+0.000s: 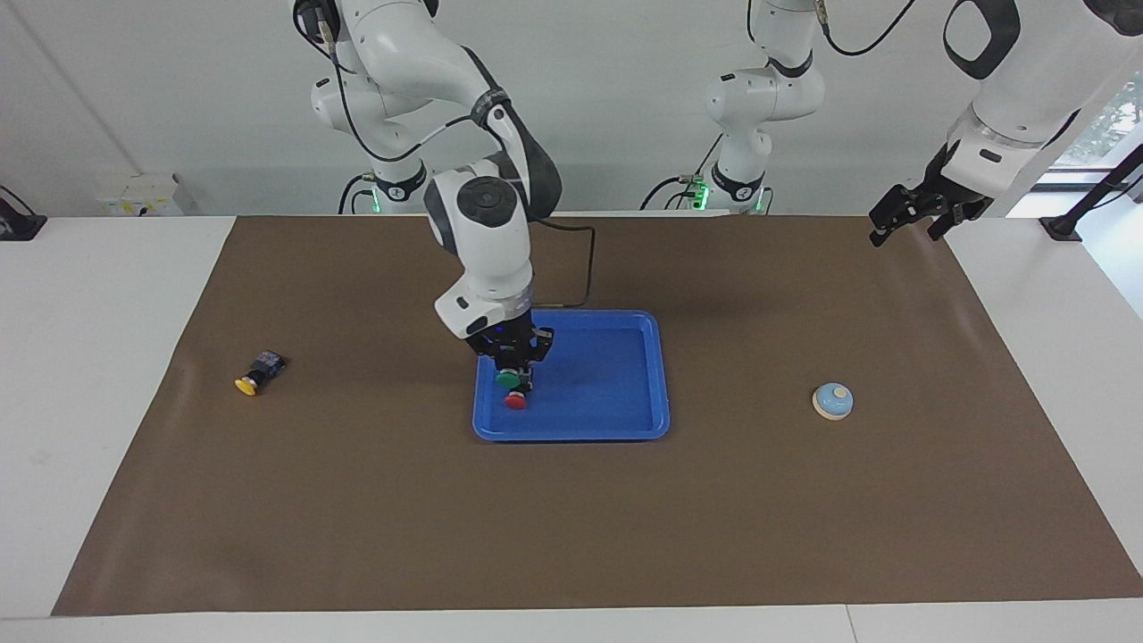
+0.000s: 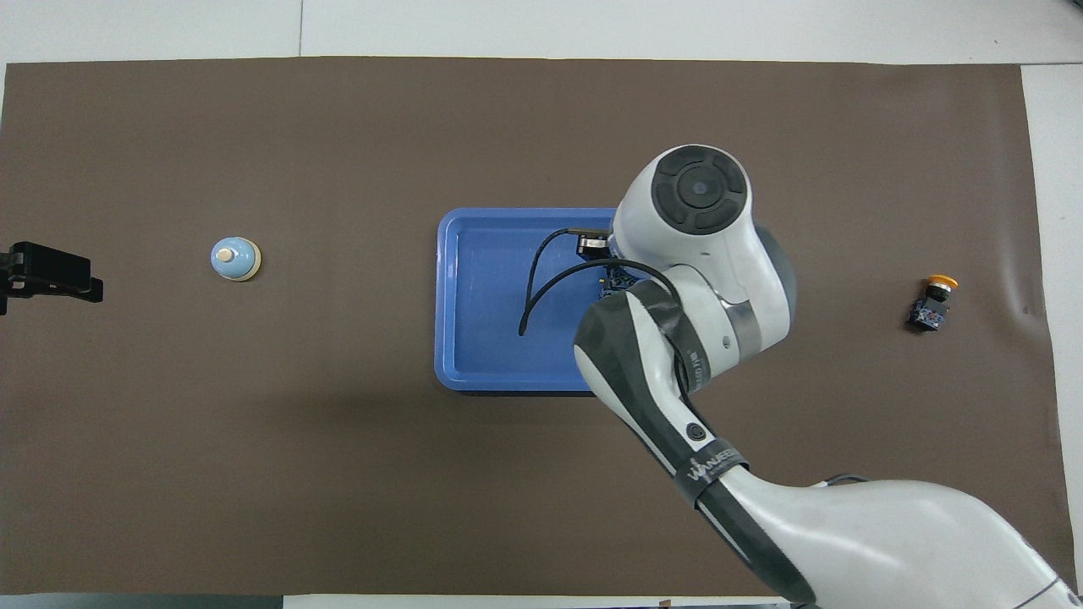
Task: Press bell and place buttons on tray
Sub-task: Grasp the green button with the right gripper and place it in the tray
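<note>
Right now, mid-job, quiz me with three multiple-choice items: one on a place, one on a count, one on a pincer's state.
1. Where is the yellow button?
A. in the tray
B. on the brown mat toward the right arm's end
C. beside the bell

2. How many buttons lie on the tray floor?
A. one
B. two
C. three

3. The right pincer is
A. open over the bell
B. shut on the green button
C. open over the mat

Answers: 1 B, it lies alone on the mat. 2 A, only the red button lies there. 3 B, the green button hangs from it over the tray.

Facing camera high across table (image 1: pixel 571 536); overhead looks steeply down; both share table.
</note>
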`<control>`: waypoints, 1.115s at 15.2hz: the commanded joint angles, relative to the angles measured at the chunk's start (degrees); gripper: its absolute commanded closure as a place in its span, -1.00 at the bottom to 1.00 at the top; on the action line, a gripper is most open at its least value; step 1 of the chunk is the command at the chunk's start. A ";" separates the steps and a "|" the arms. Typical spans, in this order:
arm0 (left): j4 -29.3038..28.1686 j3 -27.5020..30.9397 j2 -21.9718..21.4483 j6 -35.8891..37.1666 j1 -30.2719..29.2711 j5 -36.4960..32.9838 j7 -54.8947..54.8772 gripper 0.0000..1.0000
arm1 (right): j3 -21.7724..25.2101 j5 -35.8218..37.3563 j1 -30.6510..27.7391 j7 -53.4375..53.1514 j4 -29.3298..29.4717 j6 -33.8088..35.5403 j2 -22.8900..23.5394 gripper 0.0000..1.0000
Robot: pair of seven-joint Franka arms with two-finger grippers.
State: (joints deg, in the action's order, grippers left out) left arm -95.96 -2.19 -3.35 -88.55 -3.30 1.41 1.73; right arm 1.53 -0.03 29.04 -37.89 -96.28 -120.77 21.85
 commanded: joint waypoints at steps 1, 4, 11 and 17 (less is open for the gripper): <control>-0.37 0.17 -0.87 0.48 0.31 -1.23 0.11 -1.00 | 0.22 -1.02 2.58 -3.67 4.44 -0.43 4.95 1.00; -0.37 0.08 -0.78 0.48 0.31 -1.23 0.11 -1.00 | 0.22 -1.21 4.62 -3.86 3.21 -5.52 7.06 1.00; -0.37 0.08 -0.78 0.48 0.31 -1.23 0.11 -1.00 | 0.14 -1.21 6.29 -3.94 -4.26 -13.09 5.84 1.00; -0.37 0.17 -0.78 0.48 0.31 -1.23 0.11 -1.00 | 0.14 -1.21 6.38 -5.70 -4.00 -11.87 5.75 -0.92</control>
State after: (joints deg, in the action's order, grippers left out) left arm -95.96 -2.19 -3.35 -88.55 -3.30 1.41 1.73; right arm 1.56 -0.74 35.25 -42.23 -98.91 -132.92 29.07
